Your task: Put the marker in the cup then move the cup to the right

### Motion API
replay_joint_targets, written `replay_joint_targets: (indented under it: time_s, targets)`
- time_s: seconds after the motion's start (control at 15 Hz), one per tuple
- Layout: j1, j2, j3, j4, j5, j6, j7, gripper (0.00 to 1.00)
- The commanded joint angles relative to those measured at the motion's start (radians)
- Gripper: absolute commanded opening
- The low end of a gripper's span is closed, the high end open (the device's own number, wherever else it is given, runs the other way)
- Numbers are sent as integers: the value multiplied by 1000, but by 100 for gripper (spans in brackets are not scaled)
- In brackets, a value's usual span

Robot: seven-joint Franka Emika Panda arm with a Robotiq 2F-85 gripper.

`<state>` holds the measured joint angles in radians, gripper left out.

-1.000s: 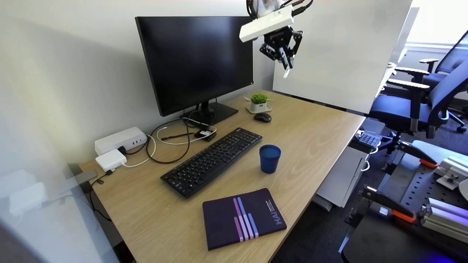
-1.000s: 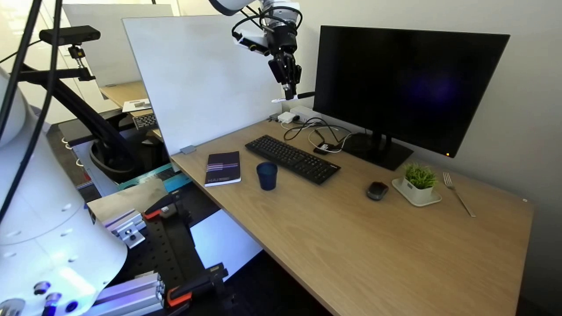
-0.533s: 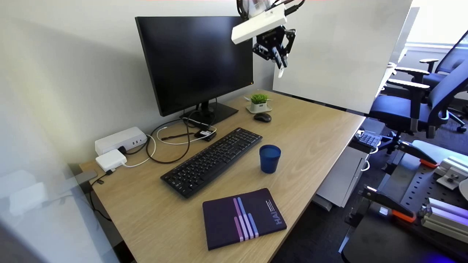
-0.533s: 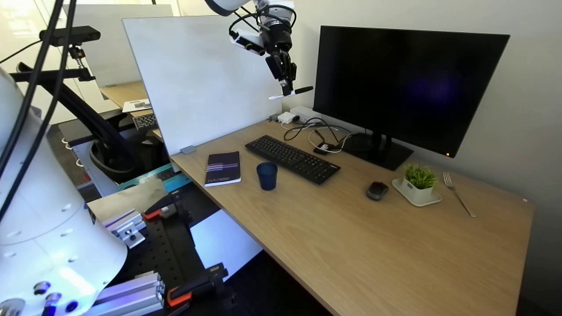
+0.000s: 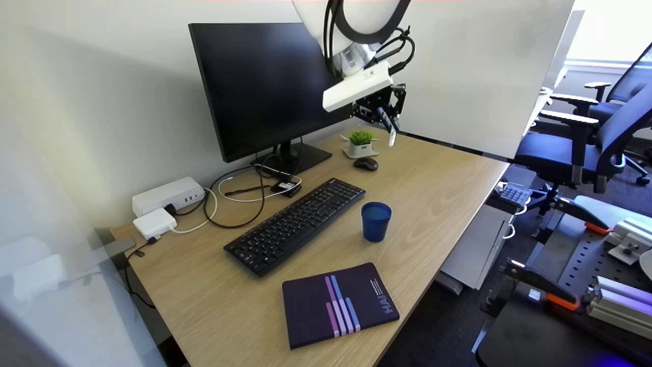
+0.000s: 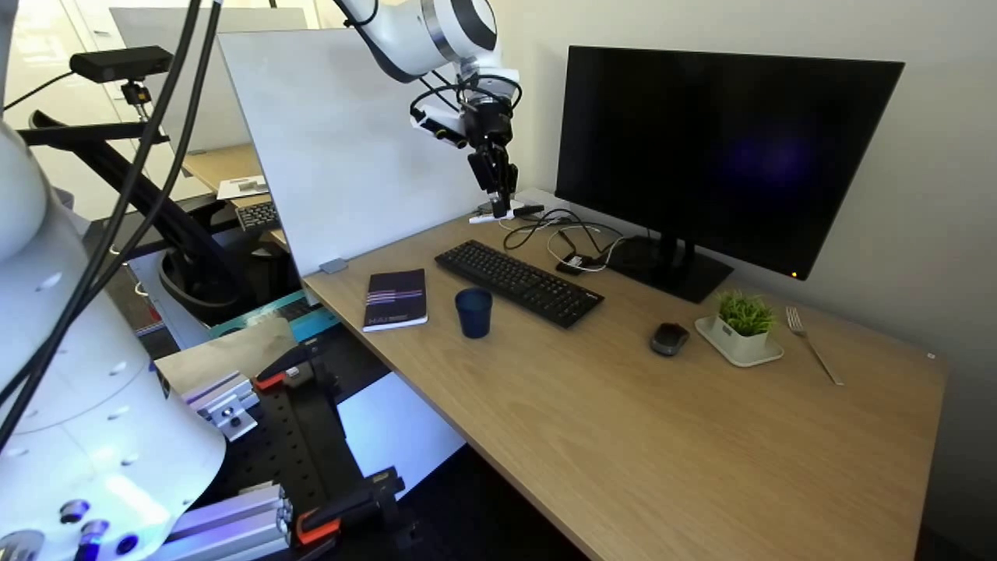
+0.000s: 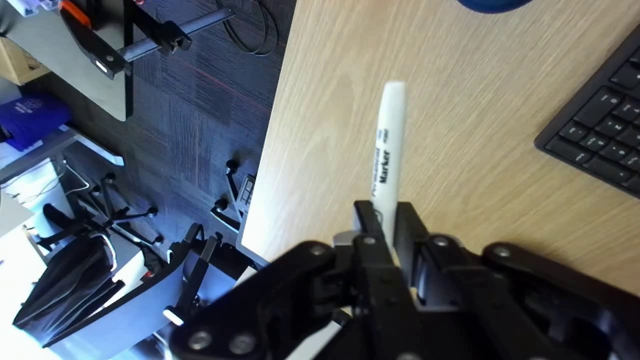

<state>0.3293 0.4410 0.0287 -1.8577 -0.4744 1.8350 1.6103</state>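
"What are we seeing change?"

"We are coming down: in both exterior views our gripper (image 7: 386, 212) is hanging lower over the surface (image 5: 433, 168) than a second ago."

"Are we keeping hold of the marker (image 7: 389, 150)?"

"Yes. We are pinching it near the middle with the gripper nearly closed, the white end sticking out to one side and the dark end to the other."

"And where are we finding the cup (image 5: 376, 224)?"

"It is standing upright where it was, just beside the keyboard (image 5: 295, 227) and near the notebook (image 6: 396, 299). We are carrying the marker well apart from it."

"So what are we expecting?"

"We are judging this to be the approach for the first half of the task. The marker is looking nearer level than upright, so we are probably needing to tip it before lowering it into the cup. Moving the cup is waiting until then."
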Motion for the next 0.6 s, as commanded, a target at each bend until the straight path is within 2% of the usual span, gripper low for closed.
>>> replay_joint_targets:
  time_s: [0.0, 0.33, 0.53]
  targets:
    - [-6, 47, 10, 23, 6, 5, -2, 3]
    - [11, 74, 11, 6, -4, 2, 1, 3]
    - [29, 44, 15, -54, -24, 15, 12, 3]
